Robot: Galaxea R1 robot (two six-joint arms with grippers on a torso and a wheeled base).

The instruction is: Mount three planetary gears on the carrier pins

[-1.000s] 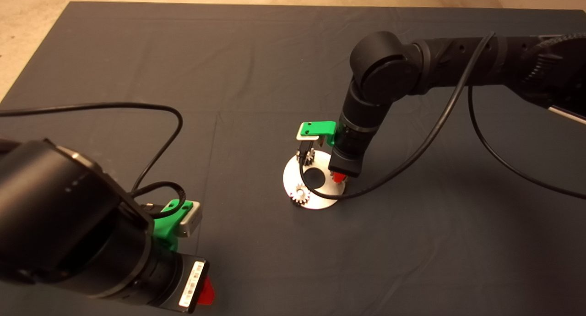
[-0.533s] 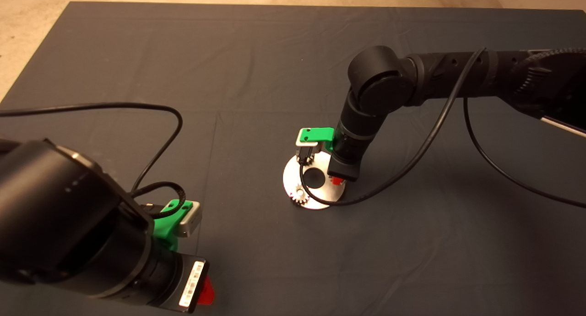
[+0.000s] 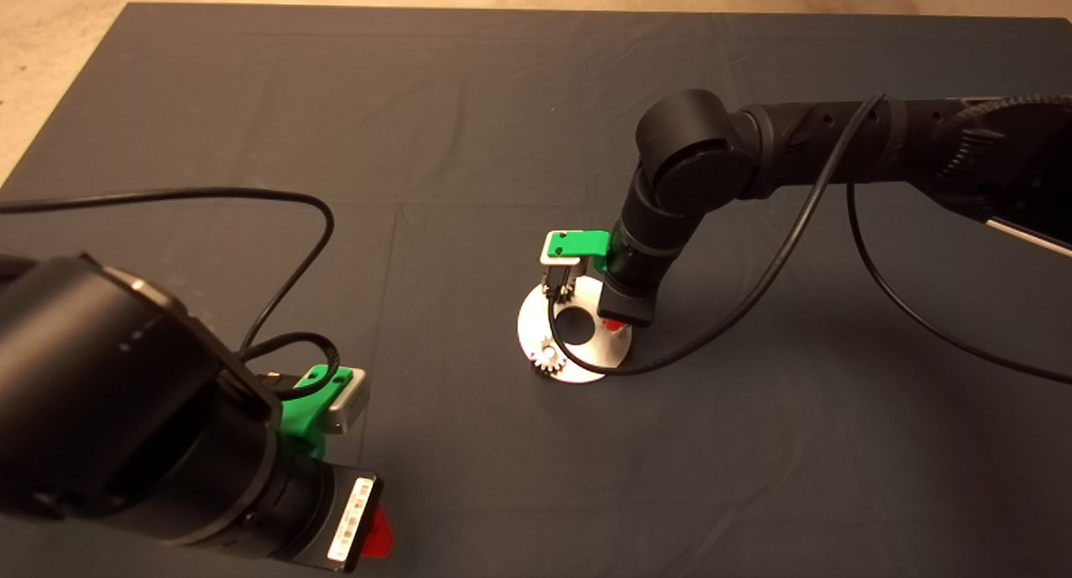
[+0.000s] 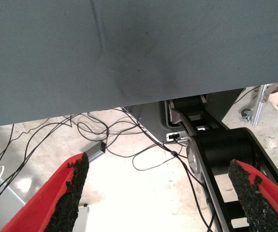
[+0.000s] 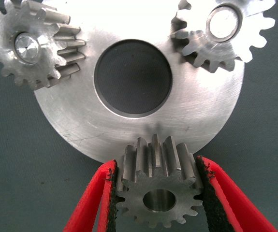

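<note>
Since the earlier frames, the right hand has been lowered and drawn slightly inward over the disc, so that less of its red fingers shows in the head view. A gear is clamped between its pads, which are closed on opposite teeth. The gear is held at the disc's rim, where the third pin is presumably hidden beneath it.

For a good seating, the bore should be centred over the pin, the gear kept level, and the descent made straight; release is best delayed until the bore is seen to be filled by the pin.

Two gears are already seated, each with a pin end showing in its bore. The held one is grey steel with blunt, straight teeth and a dark, empty bore.

The left hand is parked, partly open and empty, at the desk's near edge.
</note>
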